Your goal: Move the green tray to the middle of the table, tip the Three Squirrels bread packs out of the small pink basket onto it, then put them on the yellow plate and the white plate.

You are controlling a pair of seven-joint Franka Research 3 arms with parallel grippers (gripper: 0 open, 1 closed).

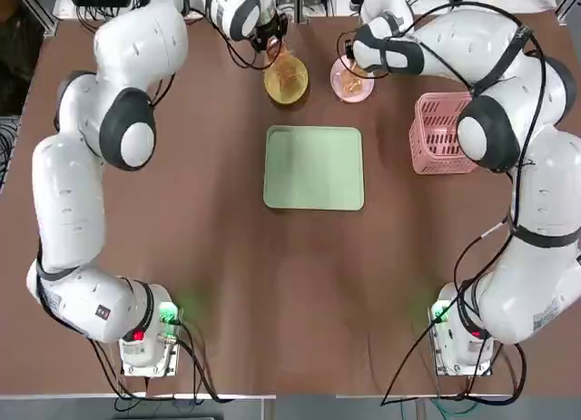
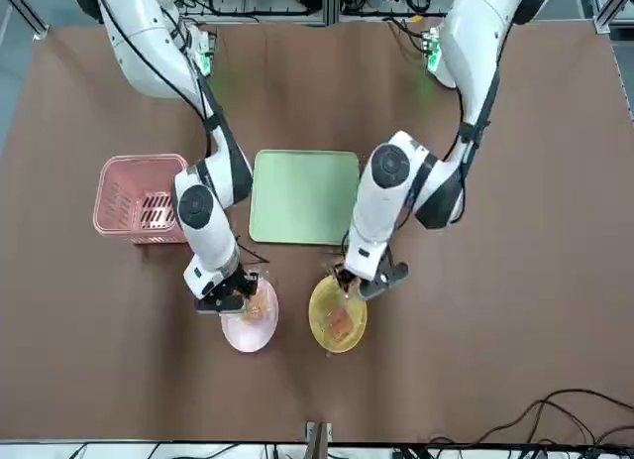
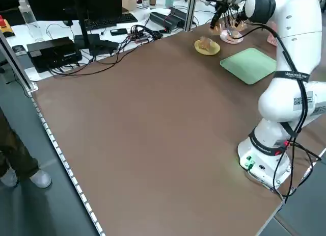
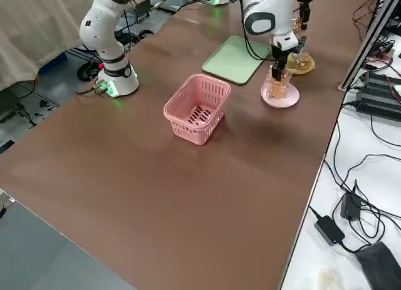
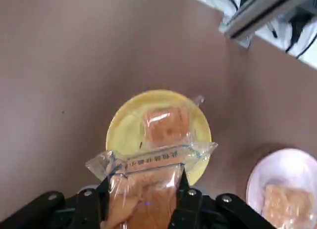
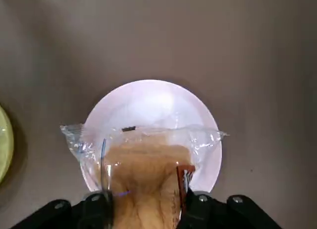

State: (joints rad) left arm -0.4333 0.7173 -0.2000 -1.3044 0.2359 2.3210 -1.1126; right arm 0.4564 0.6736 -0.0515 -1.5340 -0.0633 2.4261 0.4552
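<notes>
Both hands hold bread packs over the plates.
Top of the overhead frame: left hand (image 1: pixel 272 41) clamps a pack (image 5: pixel 143 189) above the yellow plate (image 1: pixel 286 80); right hand (image 1: pixel 349 62) clamps a second pack (image 6: pixel 143 169) above the white plate (image 1: pixel 352 83). Green tray (image 1: pixel 314 167) lies centre, pink basket (image 1: pixel 438 134) right.

A black keyboard (image 3: pixel 104 21) sits on the white desk (image 3: pixel 61 37) at about 11 o'clock in the left side view. A black box (image 3: pixel 53 52) lies near it, at 10 o'clock, with black cables (image 3: pixel 130 34) beside it. A clear bottle (image 3: pixel 26 14) stands behind the box. A person's shoe (image 3: pixel 39 179) shows at 8 o'clock.

In the right side view, a black plug (image 4: pixel 330 230) with cables lies at 4 o'clock.
</notes>
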